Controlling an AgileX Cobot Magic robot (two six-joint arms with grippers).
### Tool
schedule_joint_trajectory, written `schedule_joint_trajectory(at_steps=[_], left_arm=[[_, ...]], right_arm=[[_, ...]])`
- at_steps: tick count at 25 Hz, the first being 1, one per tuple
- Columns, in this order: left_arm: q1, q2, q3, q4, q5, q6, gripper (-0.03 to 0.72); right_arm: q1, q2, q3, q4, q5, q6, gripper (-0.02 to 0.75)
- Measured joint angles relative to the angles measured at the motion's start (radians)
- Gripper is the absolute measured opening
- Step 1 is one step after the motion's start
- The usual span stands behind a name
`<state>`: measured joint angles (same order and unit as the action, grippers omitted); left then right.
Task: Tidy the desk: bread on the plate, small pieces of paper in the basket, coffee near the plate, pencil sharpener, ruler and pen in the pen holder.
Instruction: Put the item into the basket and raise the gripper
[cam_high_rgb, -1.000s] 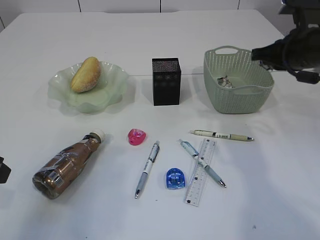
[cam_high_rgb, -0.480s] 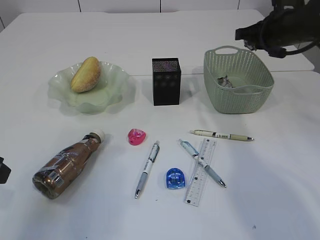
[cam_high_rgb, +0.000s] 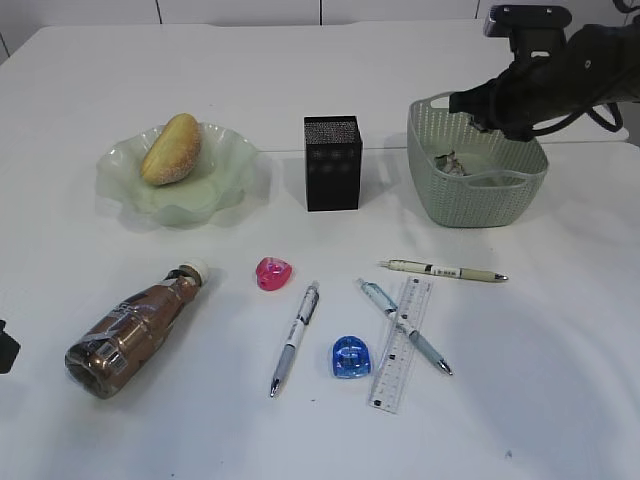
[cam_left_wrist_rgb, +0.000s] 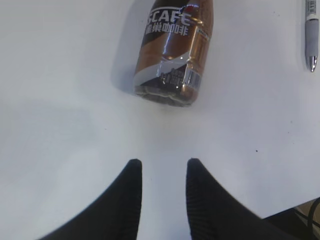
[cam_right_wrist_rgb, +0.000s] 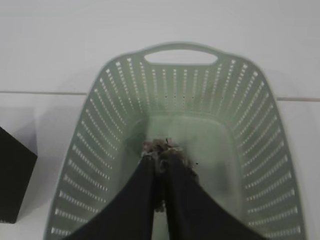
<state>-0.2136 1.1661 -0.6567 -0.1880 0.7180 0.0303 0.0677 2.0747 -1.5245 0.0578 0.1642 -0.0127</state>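
My right gripper (cam_high_rgb: 464, 102) hangs over the green basket (cam_high_rgb: 478, 205). In the right wrist view it (cam_right_wrist_rgb: 161, 156) is starting to open on a crumpled piece of paper (cam_right_wrist_rgb: 159, 146) above the basket floor (cam_right_wrist_rgb: 215, 145). Another crumpled paper (cam_high_rgb: 448, 160) lies in the basket. My left gripper (cam_left_wrist_rgb: 162, 167) is open and empty, just short of the lying coffee bottle (cam_left_wrist_rgb: 172, 47) (cam_high_rgb: 135, 328). The bread (cam_high_rgb: 172, 148) lies on the green plate (cam_high_rgb: 215, 190). The black pen holder (cam_high_rgb: 332, 162) stands at mid-table. A pink sharpener (cam_high_rgb: 272, 273), a blue sharpener (cam_high_rgb: 350, 357), a clear ruler (cam_high_rgb: 402, 343) and three pens (cam_high_rgb: 294, 338) (cam_high_rgb: 404, 325) (cam_high_rgb: 443, 270) lie in front.
The pen holder's corner shows at the left of the right wrist view (cam_right_wrist_rgb: 12, 175). A pen tip (cam_left_wrist_rgb: 311, 35) shows at the upper right of the left wrist view. The left gripper barely shows at the exterior view's left edge (cam_high_rgb: 5, 347).
The right arm has swung left from the table's right edge and come down over the middle of the basket. The left arm and the objects on the table have not moved.
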Motion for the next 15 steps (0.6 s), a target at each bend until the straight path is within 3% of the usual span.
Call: schedule_joint_trajectory(at_steps=[4, 6, 14, 15], left_arm=[[0.000, 0.000, 0.000, 0.000, 0.000, 0.000, 0.210], [0.000, 0.000, 0.000, 0.000, 0.000, 0.000, 0.211], [0.000, 0.000, 0.000, 0.000, 0.000, 0.000, 0.213], [0.000, 0.000, 0.000, 0.000, 0.000, 0.000, 0.213]], right_arm=[[0.000, 0.026, -0.007, 0.000, -0.015, 0.000, 0.269], [0.000, 0.029, -0.007, 0.000, -0.030, 0.000, 0.319], [0.000, 0.024, -0.040, 0.000, 0.060, 0.000, 0.347], [0.000, -0.006, -0.041, 0.000, 0.135, 0.000, 0.347]])
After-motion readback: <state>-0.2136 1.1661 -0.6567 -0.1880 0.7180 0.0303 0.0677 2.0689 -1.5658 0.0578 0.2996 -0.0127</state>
